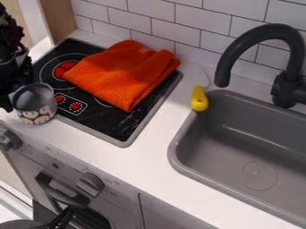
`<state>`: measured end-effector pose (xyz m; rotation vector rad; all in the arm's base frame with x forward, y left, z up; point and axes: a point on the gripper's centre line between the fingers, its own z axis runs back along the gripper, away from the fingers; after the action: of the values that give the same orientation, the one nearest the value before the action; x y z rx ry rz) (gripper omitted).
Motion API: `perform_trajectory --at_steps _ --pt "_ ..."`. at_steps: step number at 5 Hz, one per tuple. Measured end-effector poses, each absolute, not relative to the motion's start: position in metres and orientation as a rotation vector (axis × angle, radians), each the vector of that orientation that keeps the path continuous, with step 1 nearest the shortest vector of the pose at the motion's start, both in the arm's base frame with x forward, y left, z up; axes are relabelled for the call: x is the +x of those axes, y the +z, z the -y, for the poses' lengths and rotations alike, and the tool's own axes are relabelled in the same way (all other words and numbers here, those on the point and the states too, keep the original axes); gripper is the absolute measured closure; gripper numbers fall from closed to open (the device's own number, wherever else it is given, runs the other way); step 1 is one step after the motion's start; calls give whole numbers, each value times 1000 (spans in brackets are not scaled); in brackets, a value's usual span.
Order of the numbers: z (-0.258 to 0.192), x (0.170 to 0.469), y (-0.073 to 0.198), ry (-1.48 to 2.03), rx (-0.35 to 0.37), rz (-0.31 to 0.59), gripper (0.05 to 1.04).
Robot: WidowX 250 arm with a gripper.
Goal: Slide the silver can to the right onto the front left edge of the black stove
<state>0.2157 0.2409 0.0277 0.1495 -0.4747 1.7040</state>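
Though patterned cup (37,107) is beside claw (8,97), can't tell claw's opening or hold; cup's visible inside grey.

Stove on my left, sink on my right, one counter.
I see the stove (99,120) and sink (175,152) set in the counter (150,143), with the wall (212,44) behind. A folded cloth (122,76) lies on the stove; the cup (37,105) is at its front left edge. The tap (266,31) stands behind the sink, and a small toy (199,100) is at the sink's back left corner.
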Motion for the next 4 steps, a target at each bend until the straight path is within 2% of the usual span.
perform_trajectory --at_steps 3,4 --pt "-227 206 18 1730 146 454 87" --pt "-217 210 17 1746 160 431 87"
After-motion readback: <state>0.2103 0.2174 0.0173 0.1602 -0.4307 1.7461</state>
